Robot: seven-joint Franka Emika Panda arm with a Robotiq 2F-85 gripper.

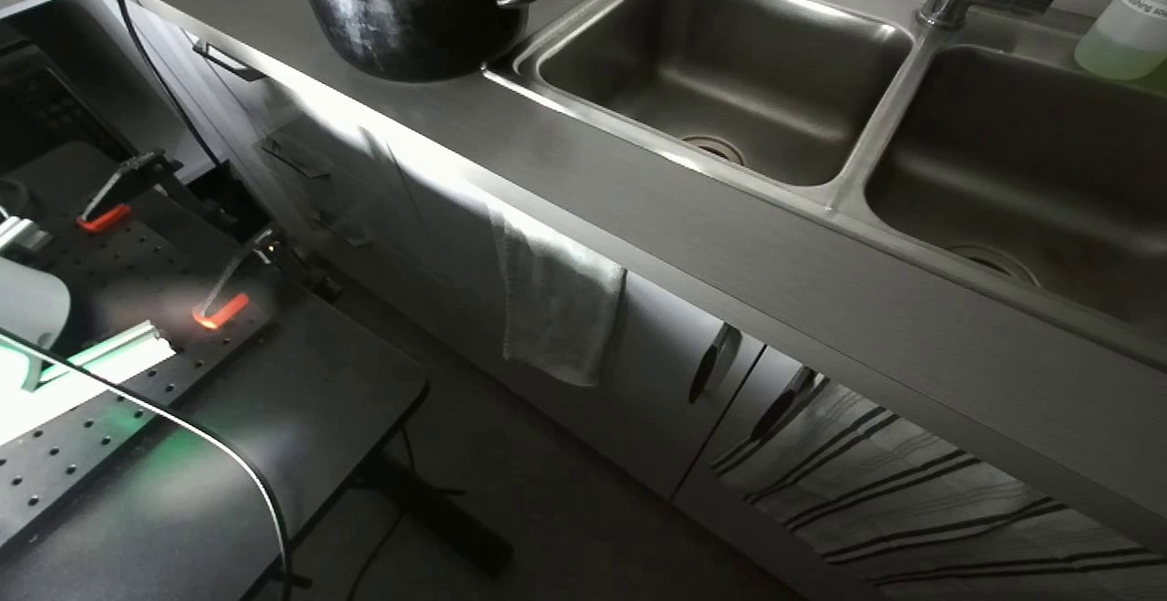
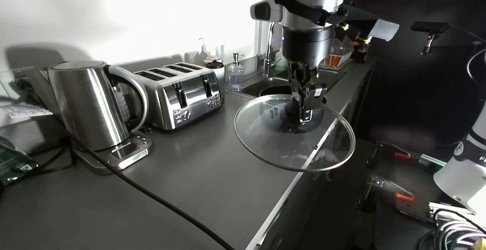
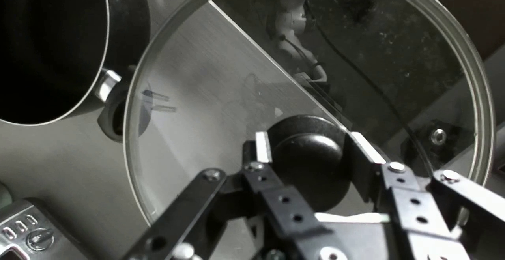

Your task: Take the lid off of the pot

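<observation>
The gripper (image 3: 314, 148) had its jaws clamped on the black knob (image 3: 309, 177) of the lid (image 2: 279, 147), which hung in the air — clear of the pot (image 1: 419, 31) — over the front edge (image 2: 279, 204) of the counter (image 2: 190, 181); the wrist view showed that edge through the lid. The pot stood uncovered on the counter, just beside the sink (image 1: 871, 145). In an exterior view, the toaster (image 2: 193, 96) stood near the kettle (image 2: 89, 107).

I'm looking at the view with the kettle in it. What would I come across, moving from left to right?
Green packet → kettle → toaster → glass lid, held in the air → orange-tipped clamps → the robot's white base.
</observation>
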